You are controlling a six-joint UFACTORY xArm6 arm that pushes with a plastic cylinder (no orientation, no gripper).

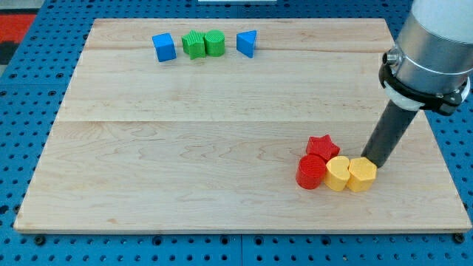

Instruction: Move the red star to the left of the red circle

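Note:
The red star lies at the view's lower right, just above and slightly right of the red circle, touching it. My tip is down on the board to the right of the red star, right behind the yellow hexagon. A second yellow block, rounded, sits between the red circle and the yellow hexagon, so the three form a row.
At the view's top stand a blue cube, a green star, a green cylinder and a blue triangle in a row. The wooden board's right edge is close to my tip.

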